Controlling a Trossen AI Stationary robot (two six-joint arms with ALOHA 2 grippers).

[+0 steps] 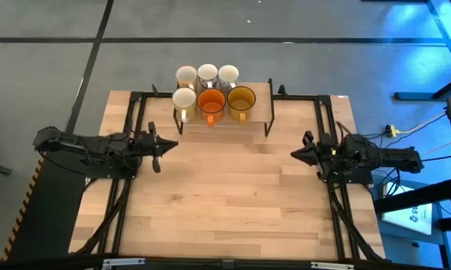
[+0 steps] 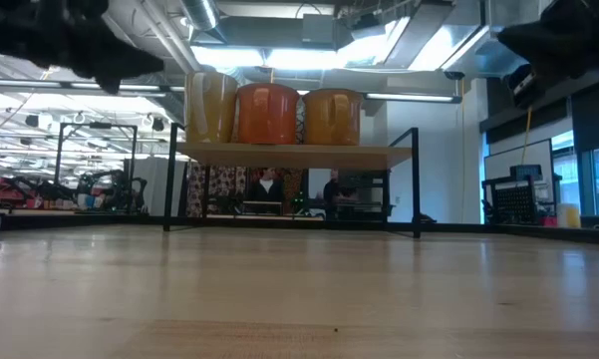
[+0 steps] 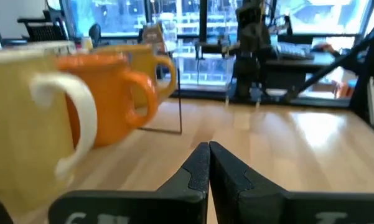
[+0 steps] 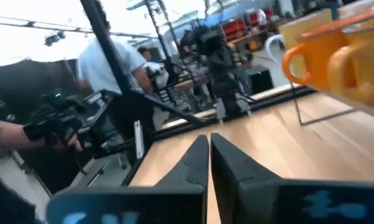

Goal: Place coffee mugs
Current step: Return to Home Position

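Six mugs stand on a small raised shelf (image 1: pixel 263 112) at the table's far edge. The front row holds a cream mug (image 1: pixel 184 100), an orange mug (image 1: pixel 211 102) and an amber mug (image 1: pixel 241 100); three pale mugs (image 1: pixel 207 74) stand behind them. The low view shows the front row (image 2: pixel 268 113) on the shelf board. My left gripper (image 1: pixel 167 145) hovers at the table's left side, shut, touching nothing. My right gripper (image 1: pixel 296 154) hovers at the right side, shut. Each wrist view shows its own closed fingers (image 3: pixel 208 163) (image 4: pixel 208 155) and the mugs (image 3: pixel 106 93) (image 4: pixel 330 56) off to one side.
The shelf stands on thin black legs (image 2: pixel 416 179) above the wooden tabletop (image 1: pixel 233 195). Black frame rails (image 1: pixel 135 120) run along the table's left and right edges. A person (image 4: pixel 109 65) stands beyond the table, with a hand (image 4: pixel 6 134) nearer the camera.
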